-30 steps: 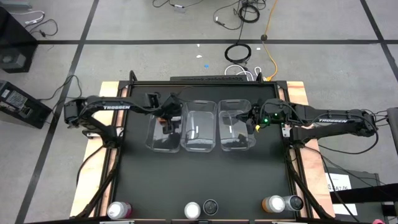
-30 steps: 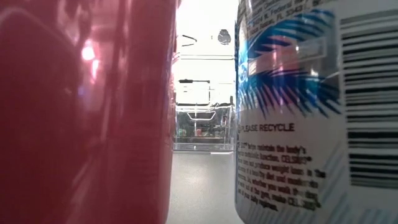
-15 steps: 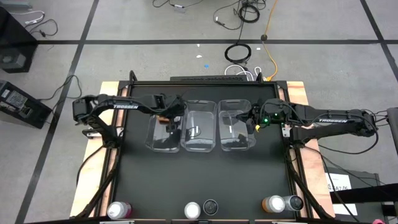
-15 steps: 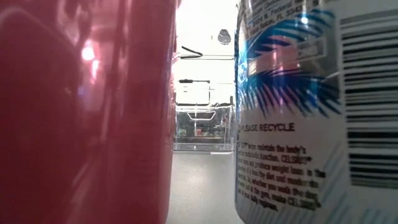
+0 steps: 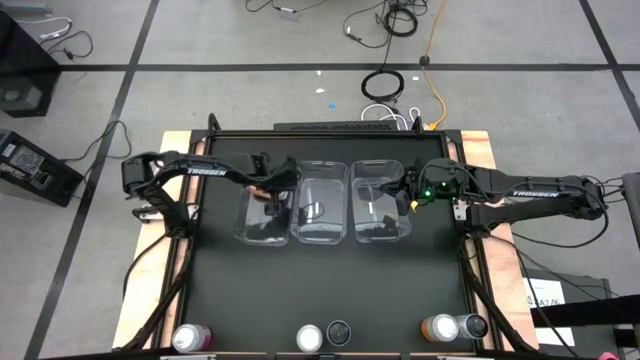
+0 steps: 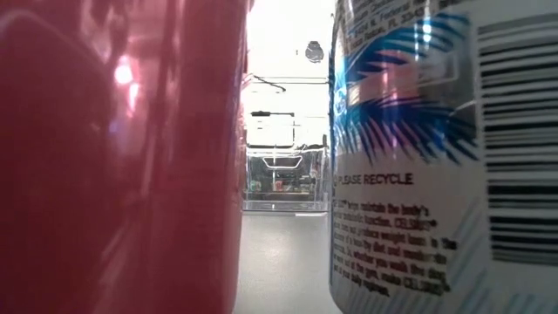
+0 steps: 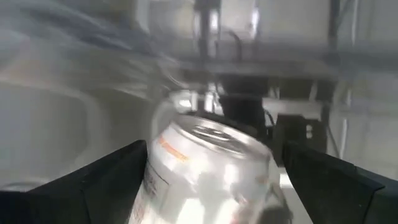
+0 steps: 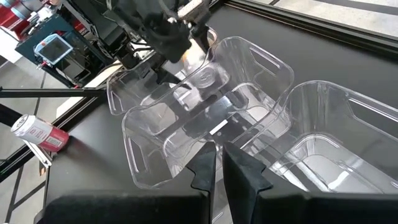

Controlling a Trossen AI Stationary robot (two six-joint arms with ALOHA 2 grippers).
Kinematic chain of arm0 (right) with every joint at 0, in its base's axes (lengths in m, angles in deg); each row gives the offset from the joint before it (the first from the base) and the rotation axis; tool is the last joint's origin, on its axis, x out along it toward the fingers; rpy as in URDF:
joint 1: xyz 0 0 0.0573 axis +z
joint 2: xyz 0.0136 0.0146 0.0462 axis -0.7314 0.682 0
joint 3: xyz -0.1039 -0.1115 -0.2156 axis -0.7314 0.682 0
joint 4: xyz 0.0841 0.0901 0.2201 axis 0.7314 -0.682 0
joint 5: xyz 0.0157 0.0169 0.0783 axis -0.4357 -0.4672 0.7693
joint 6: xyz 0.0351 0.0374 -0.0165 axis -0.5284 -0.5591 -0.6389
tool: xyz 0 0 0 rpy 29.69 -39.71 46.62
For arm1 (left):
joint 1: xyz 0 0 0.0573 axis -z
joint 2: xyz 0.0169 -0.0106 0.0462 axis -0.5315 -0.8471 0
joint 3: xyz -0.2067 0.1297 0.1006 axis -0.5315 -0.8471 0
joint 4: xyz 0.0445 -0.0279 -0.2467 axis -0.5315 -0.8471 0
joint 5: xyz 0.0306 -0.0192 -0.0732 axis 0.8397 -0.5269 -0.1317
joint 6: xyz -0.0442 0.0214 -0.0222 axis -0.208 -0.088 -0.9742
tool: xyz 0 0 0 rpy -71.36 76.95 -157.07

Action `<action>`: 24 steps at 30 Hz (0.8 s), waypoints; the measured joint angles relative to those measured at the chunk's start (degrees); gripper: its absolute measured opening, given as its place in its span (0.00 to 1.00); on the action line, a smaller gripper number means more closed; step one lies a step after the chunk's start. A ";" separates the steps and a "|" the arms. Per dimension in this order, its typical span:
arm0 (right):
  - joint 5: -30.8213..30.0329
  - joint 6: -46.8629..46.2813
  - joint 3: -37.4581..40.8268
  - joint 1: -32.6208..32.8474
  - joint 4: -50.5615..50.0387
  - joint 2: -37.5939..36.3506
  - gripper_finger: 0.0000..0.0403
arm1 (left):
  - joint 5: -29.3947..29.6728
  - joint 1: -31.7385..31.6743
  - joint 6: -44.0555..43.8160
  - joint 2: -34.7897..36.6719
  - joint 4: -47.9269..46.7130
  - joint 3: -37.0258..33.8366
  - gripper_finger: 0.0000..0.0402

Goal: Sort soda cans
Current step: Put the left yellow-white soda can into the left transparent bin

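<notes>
High view: three clear bins (image 5: 325, 212) are seen side by side in the middle of the dark counter (image 5: 320, 290). The left tool (image 5: 272, 192) is held over the left bin, its fingers apart; a silver-topped can (image 7: 205, 171) is seen between them in the left wrist view (whether it is touched cannot be told). The right tool (image 5: 405, 192) is held at the right bin's edge with fingers together. Along the near edge of the counter, a pink can (image 5: 191, 338) is placed at the left, a white can (image 5: 309, 338) and a dark can (image 5: 339, 331) in the middle, and an orange can (image 5: 440, 327) beside another dark can (image 5: 474, 326) at the right.
</notes>
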 joint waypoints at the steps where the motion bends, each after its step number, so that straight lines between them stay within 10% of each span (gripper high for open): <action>1: 0.00 0.00 0.00 0.00 0.00 0.00 0.05 | -0.23 0.03 0.24 -0.56 -0.35 -0.07 0.95; 24: 0.00 -0.73 0.00 -0.01 0.10 0.00 0.05 | 2.68 0.11 -11.91 8.69 0.57 4.52 0.75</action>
